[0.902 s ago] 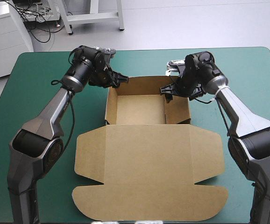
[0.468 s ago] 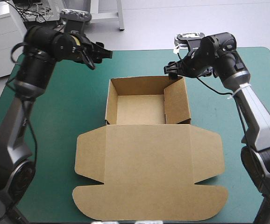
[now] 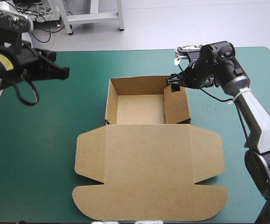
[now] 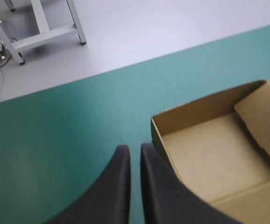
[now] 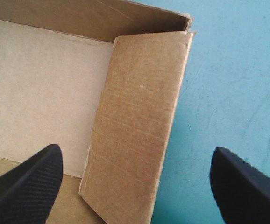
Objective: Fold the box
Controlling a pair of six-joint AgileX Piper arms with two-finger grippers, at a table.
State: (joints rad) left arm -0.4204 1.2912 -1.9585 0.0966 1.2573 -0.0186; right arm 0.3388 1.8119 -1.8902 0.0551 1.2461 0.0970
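Box stood at the middle of the table as an open tray, its lid flat toward the near edge. We found the right gripper spread wide above the tray's right wall, gripping nothing. We noted the left gripper aloft beyond the tray's far left corner, fingers nearly together, empty.

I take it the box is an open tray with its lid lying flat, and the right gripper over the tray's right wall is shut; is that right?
Not quite: the right gripper is open, not shut. The right wrist view shows its black fingers standing wide apart, the right wall ahead between them. The box is indeed an open tray with its lid flat.
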